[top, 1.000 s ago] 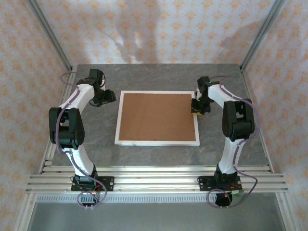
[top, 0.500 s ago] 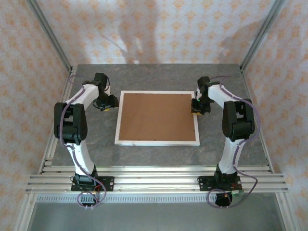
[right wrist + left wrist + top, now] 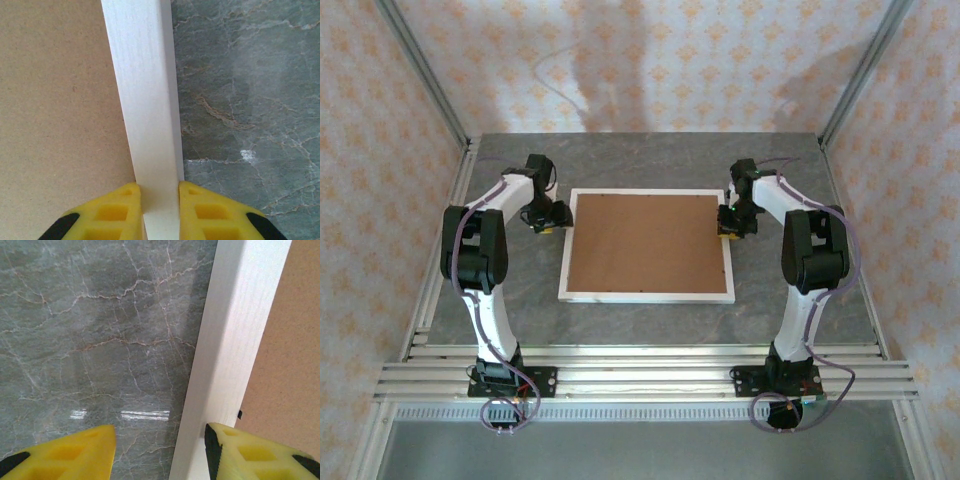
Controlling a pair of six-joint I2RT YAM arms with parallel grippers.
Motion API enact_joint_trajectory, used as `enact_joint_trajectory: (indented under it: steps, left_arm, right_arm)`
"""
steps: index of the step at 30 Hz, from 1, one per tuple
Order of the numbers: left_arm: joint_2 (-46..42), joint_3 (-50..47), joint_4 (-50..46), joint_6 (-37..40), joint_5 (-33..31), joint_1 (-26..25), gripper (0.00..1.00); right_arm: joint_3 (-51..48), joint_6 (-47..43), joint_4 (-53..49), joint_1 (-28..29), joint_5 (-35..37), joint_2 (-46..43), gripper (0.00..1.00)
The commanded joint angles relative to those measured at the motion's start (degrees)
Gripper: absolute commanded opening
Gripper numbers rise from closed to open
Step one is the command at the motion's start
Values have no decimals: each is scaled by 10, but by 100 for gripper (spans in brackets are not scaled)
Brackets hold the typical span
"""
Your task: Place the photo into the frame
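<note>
Right gripper [image 3: 160, 207] clamps the thin white rectangular frame [image 3: 142, 90] at its right rail; left gripper [image 3: 160, 452] is half open at the left.

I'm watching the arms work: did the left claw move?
Yes. The left claw slid right, toward the left border of the frame, which stayed put.

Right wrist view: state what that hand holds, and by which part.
The right hand pinches the large white-bordered rectangular picture frame by its right border strip, one finger on each side.
</note>
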Motion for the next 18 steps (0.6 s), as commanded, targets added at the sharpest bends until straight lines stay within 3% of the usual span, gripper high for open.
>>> enact_joint_trajectory:
  steps: [1,18]
  left_arm:
    - [15,23,-20,8,-19,-6,52]
    - [39,23,-30,4,-31,-25,52]
  right_arm:
    - [-17,10,2,-1,9,15,19]
    - [-23,7,2,-1,11,19,19]
